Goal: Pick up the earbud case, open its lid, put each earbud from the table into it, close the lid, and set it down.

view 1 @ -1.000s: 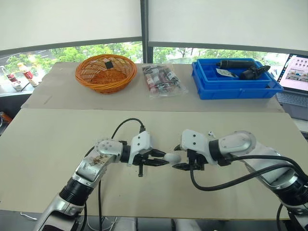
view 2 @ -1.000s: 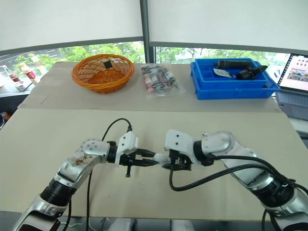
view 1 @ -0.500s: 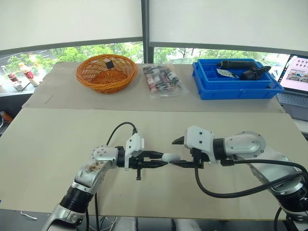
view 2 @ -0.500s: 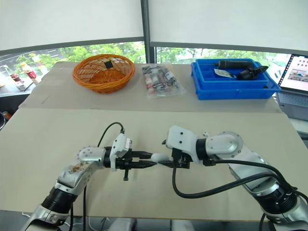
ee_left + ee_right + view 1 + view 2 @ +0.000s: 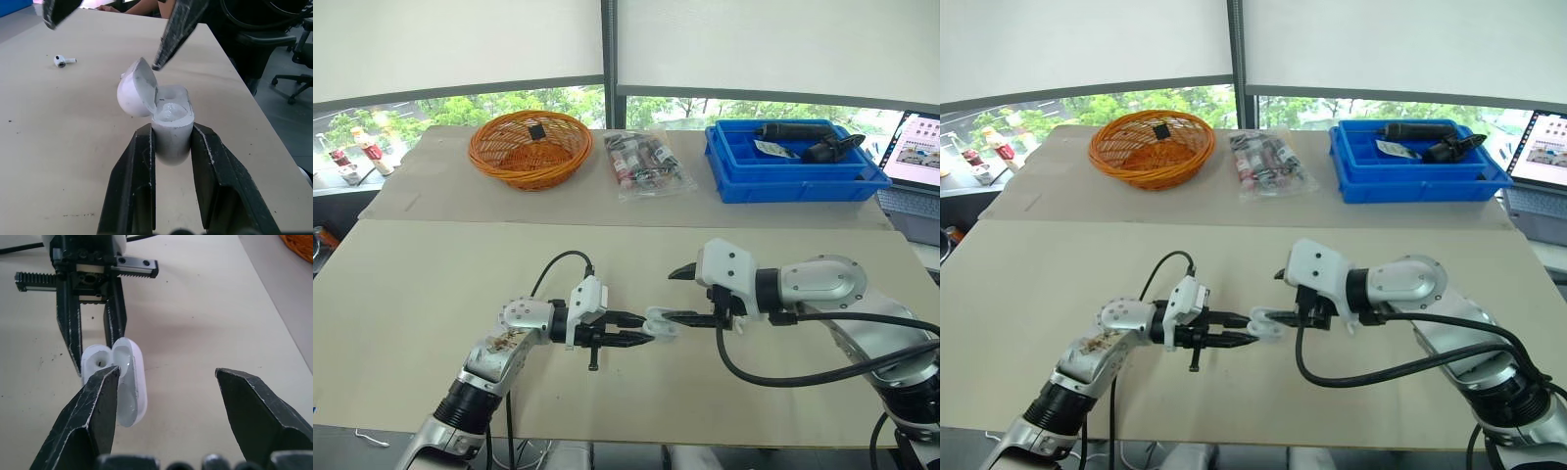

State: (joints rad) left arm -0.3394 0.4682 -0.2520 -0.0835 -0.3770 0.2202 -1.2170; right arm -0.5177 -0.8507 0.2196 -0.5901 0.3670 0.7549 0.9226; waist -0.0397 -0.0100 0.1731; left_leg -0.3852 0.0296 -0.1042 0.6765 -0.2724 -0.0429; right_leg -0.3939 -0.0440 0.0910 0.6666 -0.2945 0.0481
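Note:
The white earbud case (image 5: 168, 122) is held just above the table near its middle, with my left gripper (image 5: 641, 331) shut on its body. Its lid (image 5: 134, 88) stands hinged open, showing the wells inside. My right gripper (image 5: 671, 294) faces it from the right, open. One of its fingers (image 5: 100, 396) has its tip at the raised lid, the other sits well above. In the left wrist view two white earbuds lie on the table beyond the case.
Along the back of the table stand an orange wicker basket (image 5: 530, 147), a clear bag of packets (image 5: 646, 164) and a blue bin (image 5: 793, 162) holding dark tools. A laptop (image 5: 913, 157) sits at the far right edge.
The case lid, shut a second ago, has flipped open. My right gripper opened, drew back to the right and rose a little. My left gripper kept hold of the case.

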